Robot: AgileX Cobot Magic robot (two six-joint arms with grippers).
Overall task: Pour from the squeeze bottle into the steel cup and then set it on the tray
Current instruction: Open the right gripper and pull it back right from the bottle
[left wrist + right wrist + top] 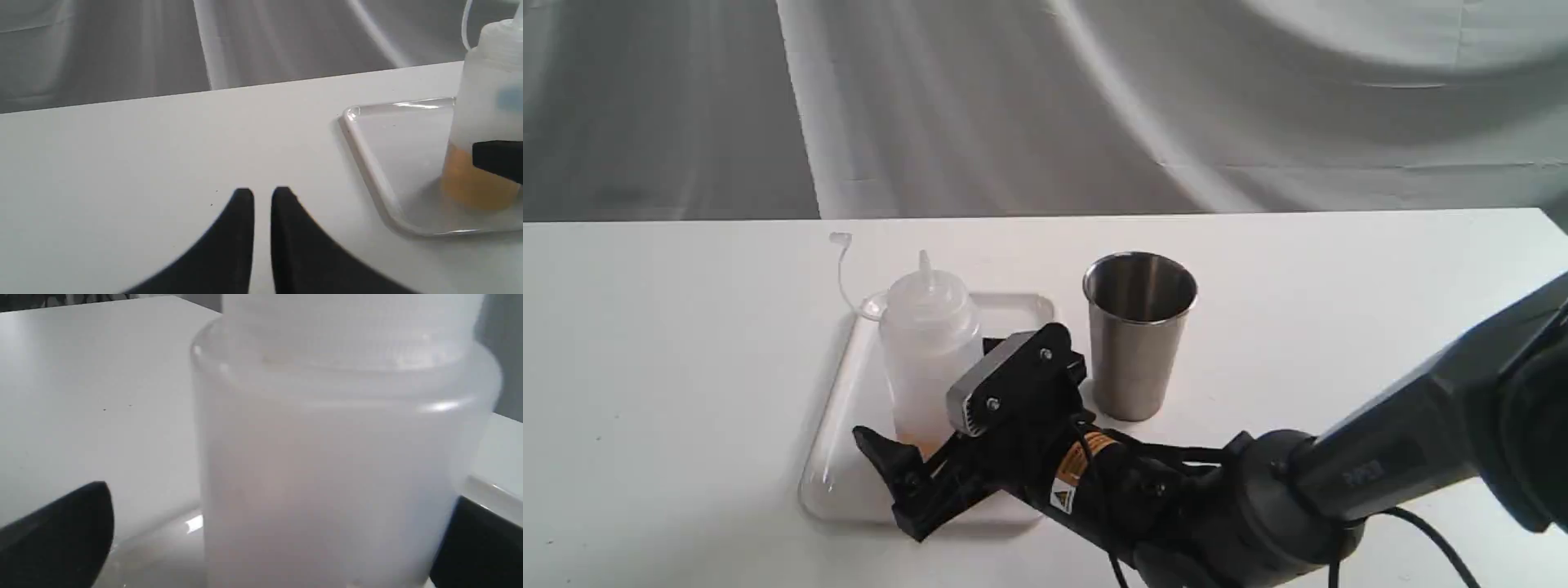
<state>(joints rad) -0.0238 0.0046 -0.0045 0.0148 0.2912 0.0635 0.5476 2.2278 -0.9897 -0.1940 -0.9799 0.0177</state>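
Right pincer (pixel 923 396) seen spread wide around lower part of bottle (pixel 929 327); gap left at one finger, bottle not clamped. Bottle stood upright on tray (pixel 840 465), amber liquid low inside. Cup (pixel 1137 343) placed upright just beside tray, on table (pixel 645 367). Left pincer (pixel 262 194) held over table, well apart from tray, fingers nearly together, nothing between.
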